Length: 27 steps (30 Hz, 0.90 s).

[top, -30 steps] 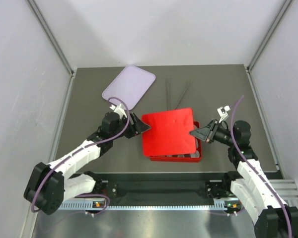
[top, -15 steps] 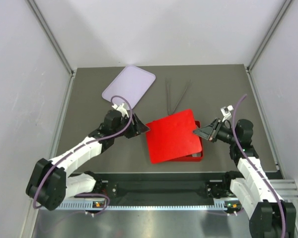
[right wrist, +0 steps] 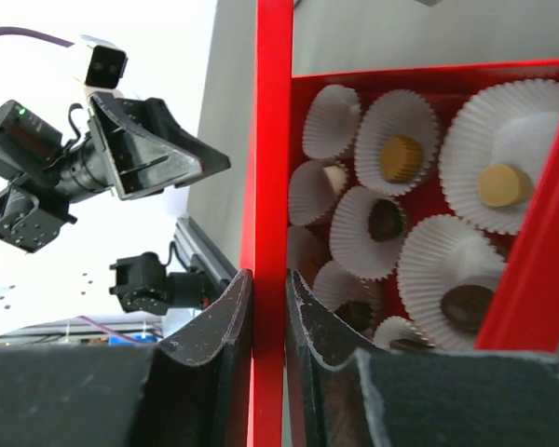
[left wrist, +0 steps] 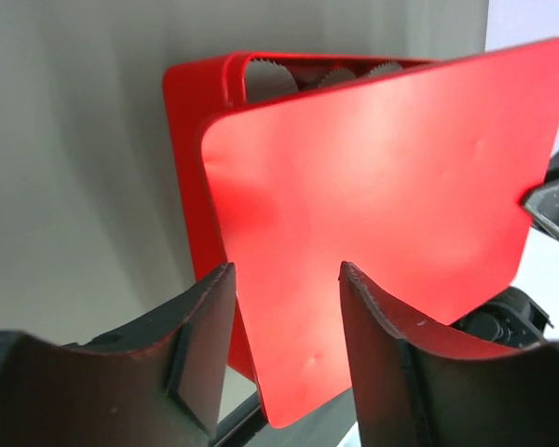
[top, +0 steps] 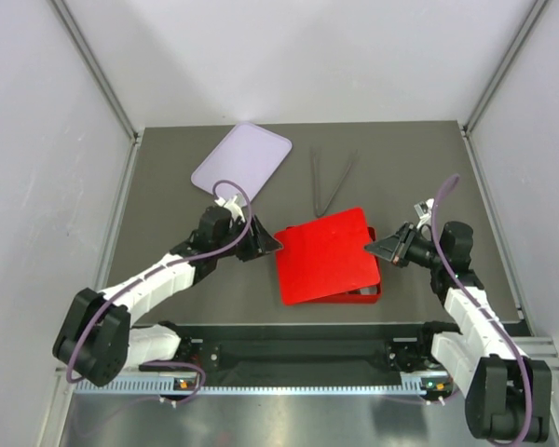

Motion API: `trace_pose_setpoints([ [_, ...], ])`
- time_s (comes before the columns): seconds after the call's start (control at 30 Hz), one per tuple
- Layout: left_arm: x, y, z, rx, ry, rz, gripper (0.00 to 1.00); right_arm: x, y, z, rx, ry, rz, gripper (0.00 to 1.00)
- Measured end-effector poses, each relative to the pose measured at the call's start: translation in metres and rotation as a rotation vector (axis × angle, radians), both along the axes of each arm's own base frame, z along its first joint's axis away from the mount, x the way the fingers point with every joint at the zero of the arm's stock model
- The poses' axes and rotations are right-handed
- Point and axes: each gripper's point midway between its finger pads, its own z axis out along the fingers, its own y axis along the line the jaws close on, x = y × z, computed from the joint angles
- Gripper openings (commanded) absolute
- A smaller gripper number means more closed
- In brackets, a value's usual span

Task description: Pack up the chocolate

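Note:
The chocolate pieces, tan (right wrist: pixel 400 156) and dark brown (right wrist: pixel 384 220), sit in white paper cups inside the red box (right wrist: pixel 540 279). My right gripper (right wrist: pixel 268 279) is shut on the edge of the red lid (right wrist: pixel 270 140). In the top view the lid (top: pixel 328 253) lies skewed over the box (top: pixel 371 294), held at its right edge by the right gripper (top: pixel 374 250). My left gripper (top: pixel 272 244) is open at the lid's left corner. In the left wrist view its fingers (left wrist: pixel 205 326) stand apart with the lid (left wrist: pixel 373 177) between and beyond them.
Thin metal tongs (top: pixel 328 182) lie behind the box. A lavender tray (top: pixel 242 160) lies at the back left. Grey walls close in the table on three sides.
The lid has swung from square over the box to skewed and shifted right, away from the left gripper. The right gripper still holds its right edge.

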Motion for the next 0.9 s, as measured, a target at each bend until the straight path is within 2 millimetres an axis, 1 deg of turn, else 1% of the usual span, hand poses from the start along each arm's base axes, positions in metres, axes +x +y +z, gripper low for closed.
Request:
trace_pose_setpoints([
  [0.1,-0.001,-0.003,-0.004,-0.005,0.017,-0.015,0.52,0.001,-0.003,-0.005,-0.013,0.010,-0.009,0.01],
  [0.2,-0.003,-0.002,-0.012,0.011,0.041,-0.014,0.53,0.002,-0.005,-0.011,-0.027,0.021,-0.014,0.03],
  [0.27,-0.003,-0.001,-0.013,0.018,0.042,-0.012,0.53,0.002,-0.008,-0.016,-0.038,0.032,-0.019,0.06],
  [0.37,-0.004,-0.003,-0.013,0.016,0.041,-0.016,0.53,0.002,-0.011,-0.022,-0.060,0.042,-0.026,0.12],
  [0.5,-0.005,-0.008,-0.012,-0.009,0.038,-0.033,0.51,0.000,-0.014,-0.032,-0.096,0.060,-0.042,0.22],
  [0.53,-0.005,-0.010,-0.014,-0.013,0.044,-0.038,0.50,0.000,-0.016,-0.035,-0.111,0.068,-0.053,0.27],
  [0.57,-0.005,-0.012,-0.016,-0.015,0.048,-0.042,0.49,0.000,-0.018,-0.038,-0.127,0.073,-0.064,0.28],
  [0.7,-0.005,-0.015,-0.025,-0.011,0.074,-0.052,0.44,0.003,-0.031,-0.052,-0.212,0.094,-0.125,0.29],
  [0.8,-0.006,-0.016,-0.027,-0.015,0.081,-0.058,0.41,0.004,-0.038,-0.057,-0.261,0.102,-0.158,0.33],
  [0.9,-0.005,-0.017,-0.027,-0.019,0.078,-0.061,0.37,0.007,-0.045,-0.058,-0.300,0.099,-0.185,0.34],
])
